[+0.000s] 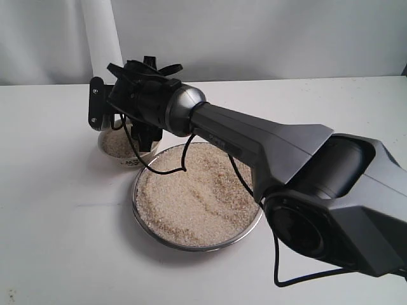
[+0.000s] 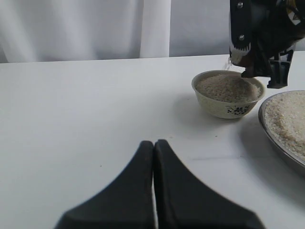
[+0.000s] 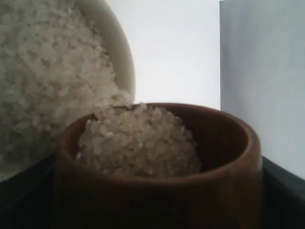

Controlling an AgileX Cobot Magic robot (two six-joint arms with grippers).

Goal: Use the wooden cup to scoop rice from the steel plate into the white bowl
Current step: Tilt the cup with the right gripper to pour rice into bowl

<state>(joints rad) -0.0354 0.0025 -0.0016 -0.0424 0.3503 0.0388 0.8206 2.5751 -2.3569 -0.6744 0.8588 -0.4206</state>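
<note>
Right pincer (image 1: 145, 135) grips the cup (image 3: 157, 191), tipped over the nearly full bowl (image 2: 228, 109); plenty of rice (image 3: 138, 140) lies on the plate (image 1: 197, 248). Left pincer (image 2: 153, 148) closed.

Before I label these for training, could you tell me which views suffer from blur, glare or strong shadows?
Exterior view: even, soft light, only a faint shadow round the steel plate, no harsh glare. Left wrist view: the shut left tool is blurred up close; the white bowl is sharper. Right wrist view: the wooden cup is soft-focused, the background washed out white.
</note>
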